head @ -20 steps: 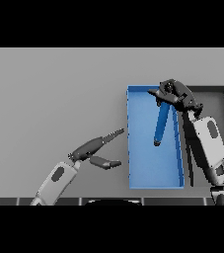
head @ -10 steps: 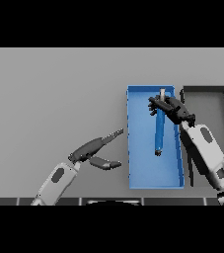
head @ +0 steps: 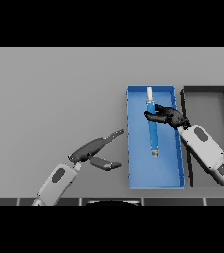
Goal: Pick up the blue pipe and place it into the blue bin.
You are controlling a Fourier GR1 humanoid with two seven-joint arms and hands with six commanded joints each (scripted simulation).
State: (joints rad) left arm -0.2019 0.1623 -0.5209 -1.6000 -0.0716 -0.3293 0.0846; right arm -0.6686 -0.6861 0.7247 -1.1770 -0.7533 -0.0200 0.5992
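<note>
Head view gives me the grey table [head: 54, 89] from above, with the blue bin [head: 138, 173] sitting right of centre, its long sides running away from me. Just beside it on the right, apart by a narrow strip of table, I see a dark tray [head: 206, 90] with a black rim and a grey floor.

The blue pipe [head: 153, 133] is over the inside of the bin, lying lengthwise along it in the upper half. It has a pale tip at the far end near the bin's back wall and a small grey end toward me. I cannot tell whether the pipe rests on the bin floor or hangs a little above it.

My right hand [head: 167, 116] reaches in from the lower right, its white forearm crossing the bin's right wall. The dark fingers are curled round the upper part of the pipe, just below the pale tip, so the grip on it is closed.

My left hand [head: 94, 148] is over bare table just left of the bin, not touching it. Its fingers are stretched out straight, pointing up and to the right toward the bin's left wall, and the thumb sticks out separately below them, pointing right. It holds nothing
</note>
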